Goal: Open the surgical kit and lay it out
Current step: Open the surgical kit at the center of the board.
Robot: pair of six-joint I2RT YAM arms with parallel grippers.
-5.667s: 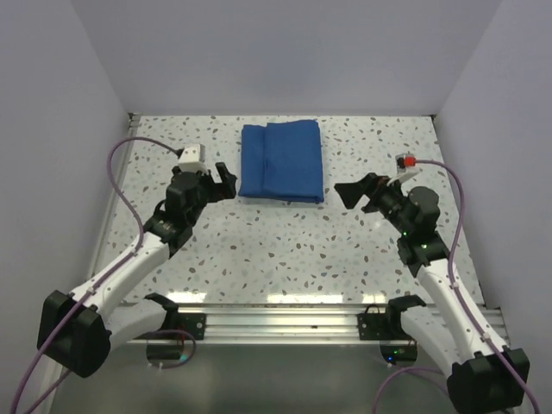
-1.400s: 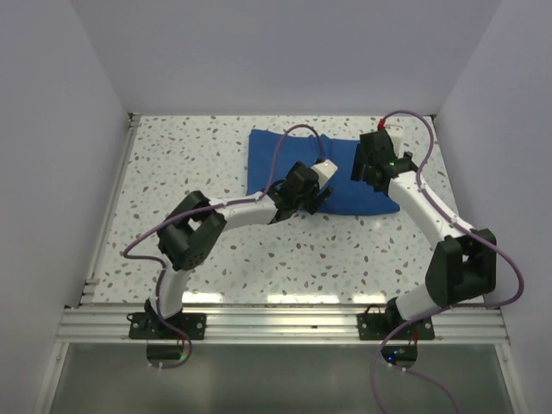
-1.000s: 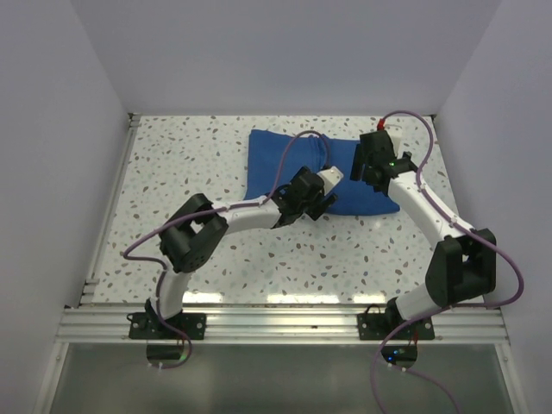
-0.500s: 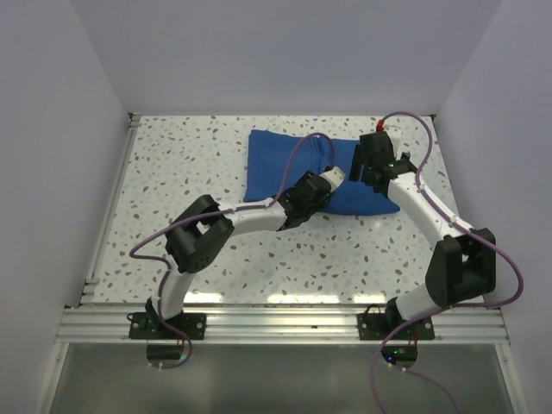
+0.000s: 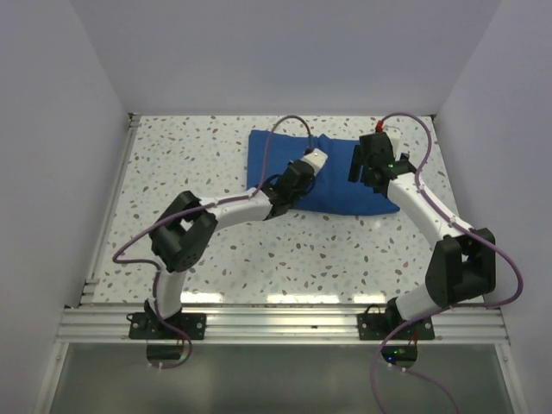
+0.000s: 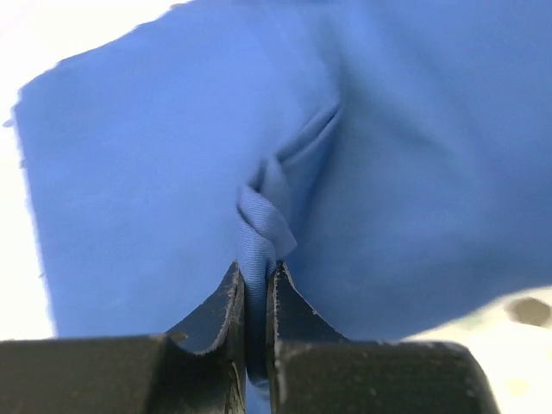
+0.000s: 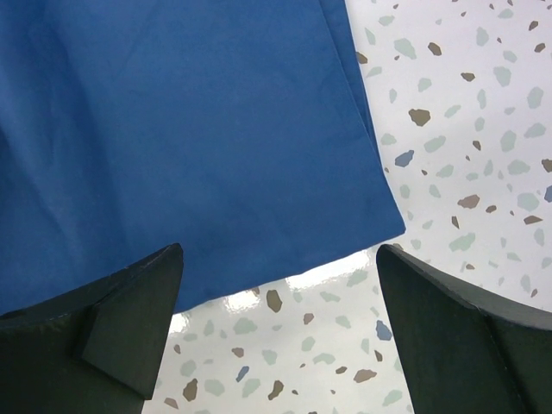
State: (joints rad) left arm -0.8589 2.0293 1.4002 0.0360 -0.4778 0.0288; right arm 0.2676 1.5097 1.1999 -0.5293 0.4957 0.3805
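A royal-blue cloth wrap (image 5: 338,183), smooth matte fabric, lying in the upper middle of the frame, spread wide toward the right, lower right corner flat, one small twisted fold raised near its middle

Speckled table (image 5: 172,155) carries the blue wrap (image 5: 341,190)

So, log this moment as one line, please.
left gripper: shut on blue cloth fold | right gripper: open over cloth corner | cloth not yet spread
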